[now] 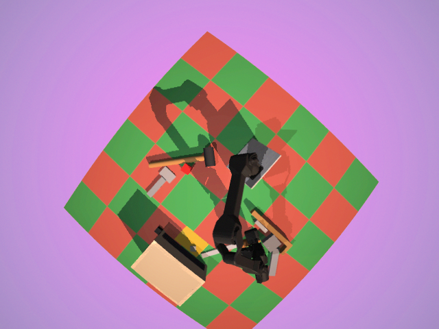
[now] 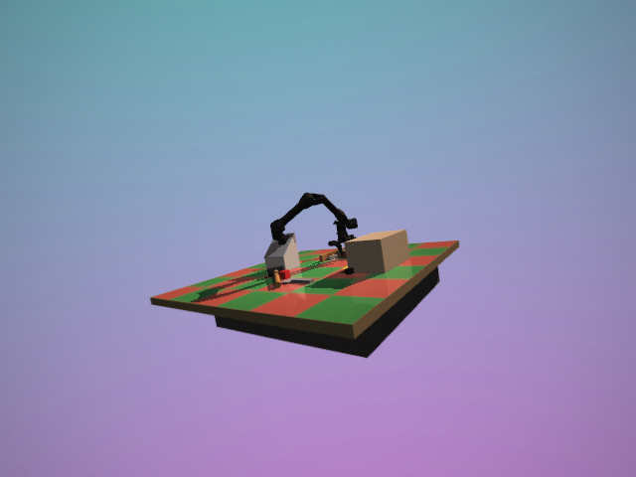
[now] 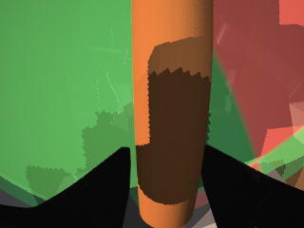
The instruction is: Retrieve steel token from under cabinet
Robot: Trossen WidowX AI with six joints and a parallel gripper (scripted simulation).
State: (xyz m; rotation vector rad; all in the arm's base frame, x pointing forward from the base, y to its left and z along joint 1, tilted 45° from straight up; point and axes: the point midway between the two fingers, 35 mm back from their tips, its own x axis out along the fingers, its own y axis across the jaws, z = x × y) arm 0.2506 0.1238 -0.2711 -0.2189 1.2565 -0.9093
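Top view: a small grey steel token (image 1: 193, 248), seemingly flat, lies on the yellow marked area (image 1: 191, 236), before the tan boxy cabinet (image 1: 167, 273) (image 2: 366, 254); its long axis is too small to tell. Beyond, the black gripper's (image 1: 251, 245) (image 2: 341, 251) (image 3: 166, 154) jaws stand open around a smooth, round orange handle (image 3: 173, 47).

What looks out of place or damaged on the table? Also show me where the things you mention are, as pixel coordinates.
Nothing looks spilled or broken. The one untidy spot is near the claw (image 3: 166, 163): a grey block (image 1: 271, 242) is crowded up by an orange bar (image 1: 271, 228) (image 2: 323, 257), looking more jumbled than laid out. Whether they touch, I can't tell.
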